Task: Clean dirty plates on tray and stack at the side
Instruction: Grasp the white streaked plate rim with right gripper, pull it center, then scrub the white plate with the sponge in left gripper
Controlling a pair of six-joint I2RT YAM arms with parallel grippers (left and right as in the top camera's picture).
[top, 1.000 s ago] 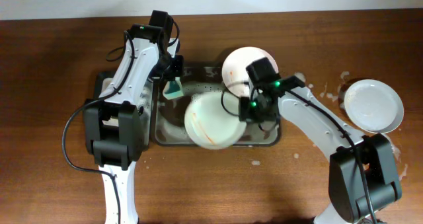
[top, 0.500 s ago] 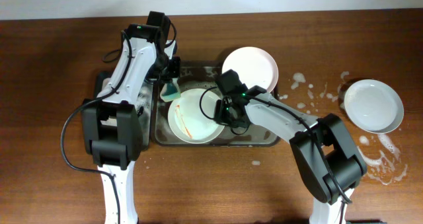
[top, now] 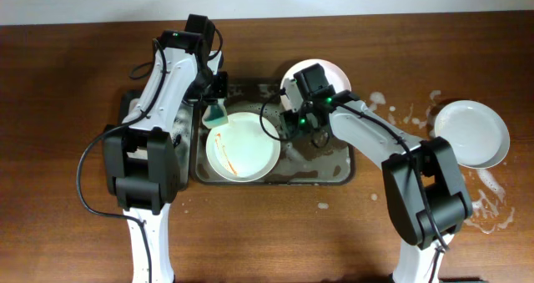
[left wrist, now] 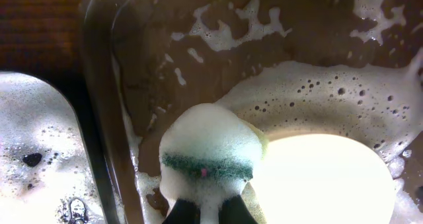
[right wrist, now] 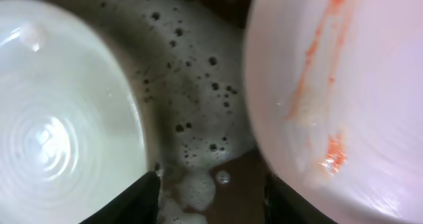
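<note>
- Left end effector [top: 215,102] is clamping shut on a foam-covered green sponge [left wrist: 210,159]; the fingers are pinching it from both sides in the left wrist view.
- The sponge is hanging over the left end of the tray [top: 334,170], just beside the rim of the streaked plate [top: 243,145].
- The streaked plate is lying flat in the left half of the tray, with thin orange sauce streaks showing on its left side.
- Right end effector [right wrist: 210,187] is about half open with nothing between the fingers.
- It is hovering over the soapy tray floor, in the gap between the streaked plate and a clean-looking white plate [top: 334,73].
- The white plate is sitting at the tray's far edge and overlapping the rim; can't tell whether it is tilted.
- A third plate [top: 471,133] is lying on the tabletop [top: 67,66] well to the right of the tray, with foam spatter [top: 484,195] around it.
- A smaller tray [left wrist: 33,131], full of suds, is sitting just left of the big one.
</note>
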